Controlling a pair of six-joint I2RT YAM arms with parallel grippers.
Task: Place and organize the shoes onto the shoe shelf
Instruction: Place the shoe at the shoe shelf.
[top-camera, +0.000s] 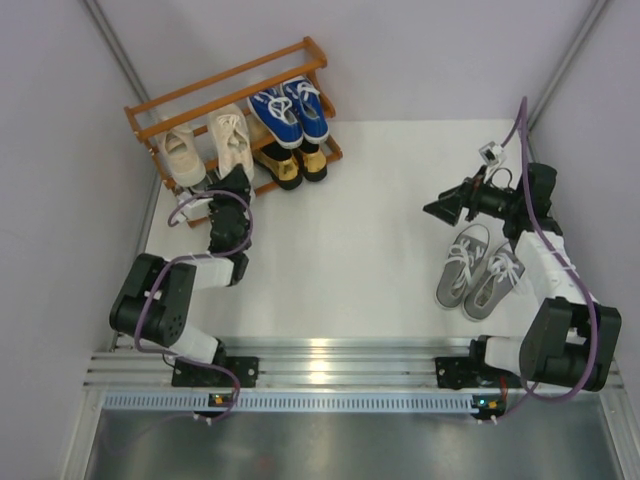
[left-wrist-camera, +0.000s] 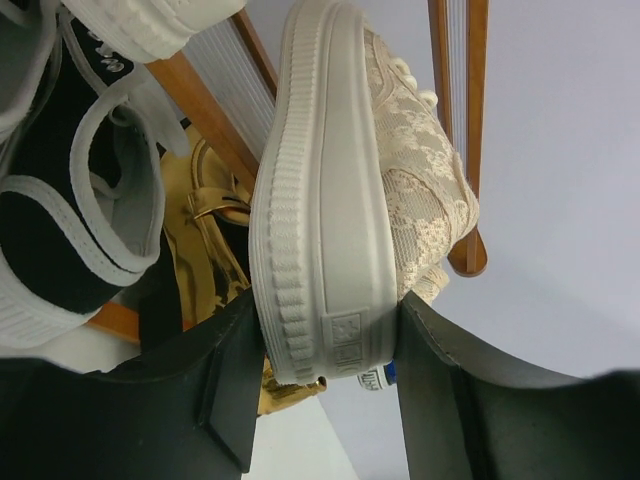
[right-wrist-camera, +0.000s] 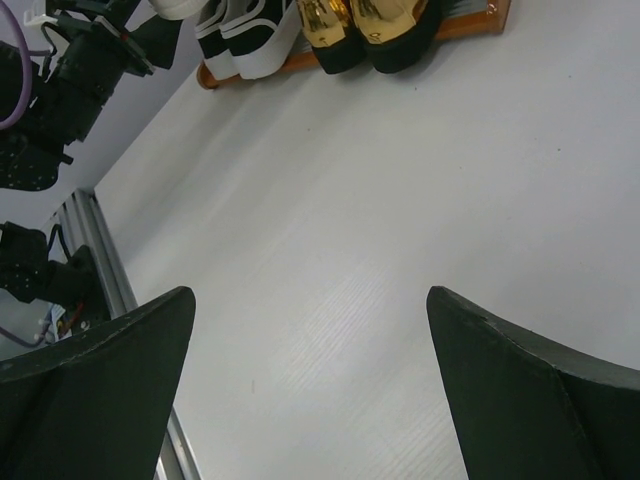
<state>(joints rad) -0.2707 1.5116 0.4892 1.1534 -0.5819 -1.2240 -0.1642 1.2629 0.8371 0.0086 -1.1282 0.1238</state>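
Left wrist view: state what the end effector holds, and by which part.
The left end effector clamps a beige lace-up shoe at its heel, fingers either side of the sole.

Left arm (top-camera: 160, 295): black rounded joint housings, white links between them.
Right arm (top-camera: 560, 330): same black housings; white link just behind the wrist.
Left cable (top-camera: 150, 305): purple, running back from the gripper.
Right cable (top-camera: 545, 235): purple, looping behind the wrist.
Connector (top-camera: 489, 154): small, white, just behind the right gripper.
Left gripper (left-wrist-camera: 328, 305): matte black, thick wedge fingers (left-wrist-camera: 490, 410).
Right gripper (right-wrist-camera: 308, 292): matte black fingers (right-wrist-camera: 90, 400), broad, tapering to tips.
Bases (top-camera: 213, 370): black plates, farthest from the grippers.
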